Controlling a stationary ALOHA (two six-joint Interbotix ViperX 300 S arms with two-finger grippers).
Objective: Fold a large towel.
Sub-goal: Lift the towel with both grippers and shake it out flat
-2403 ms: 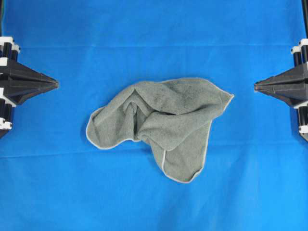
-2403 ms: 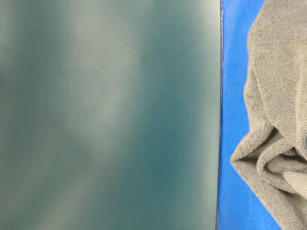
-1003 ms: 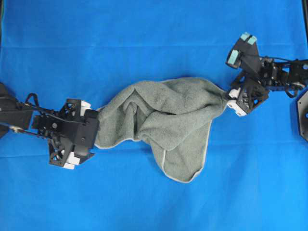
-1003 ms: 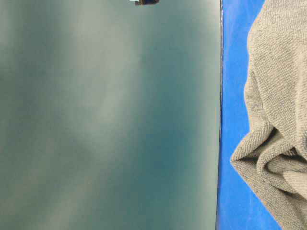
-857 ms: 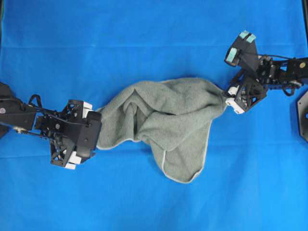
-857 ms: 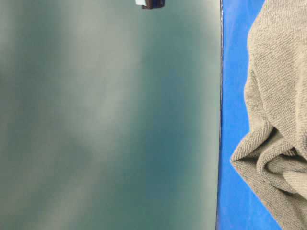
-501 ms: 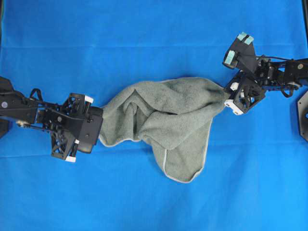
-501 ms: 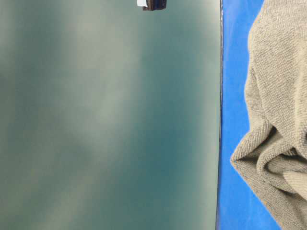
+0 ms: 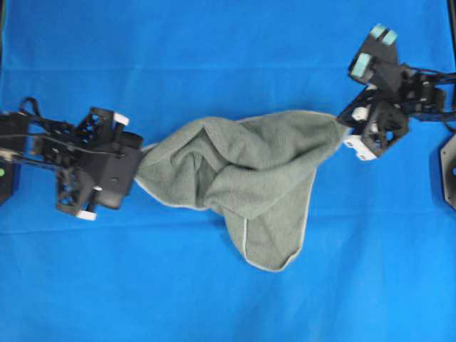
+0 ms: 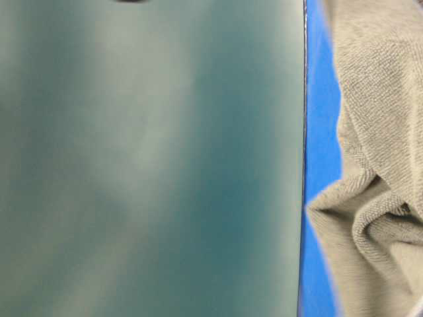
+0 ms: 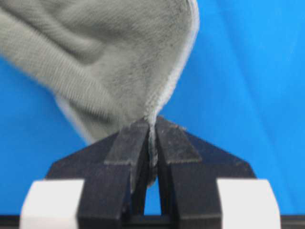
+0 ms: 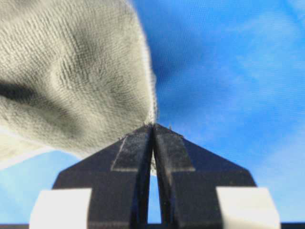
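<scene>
The grey-green towel (image 9: pixel 239 167) lies crumpled in the middle of the blue table cover (image 9: pixel 214 57), stretched between both arms, with one lobe hanging toward the front. My left gripper (image 9: pixel 140 153) is shut on the towel's left corner; in the left wrist view the pale stitched edge of the towel (image 11: pixel 109 57) runs down between the pinched black jaws of that gripper (image 11: pixel 152 125). My right gripper (image 9: pixel 344 128) is shut on the right corner, and the right wrist view shows the cloth (image 12: pixel 71 76) pinched at the tips of this gripper (image 12: pixel 153 126). The table-level view shows folds of towel (image 10: pixel 377 198) close up.
A blurred dark teal surface (image 10: pixel 145 158) fills most of the table-level view. The right arm's base (image 9: pixel 449 167) sits at the right edge. Bare blue cover lies in front of and behind the towel.
Both grippers have shut on the towel's opposite corners and moved up the overhead view and outward. The towel is pulled wider and its corners lift.
</scene>
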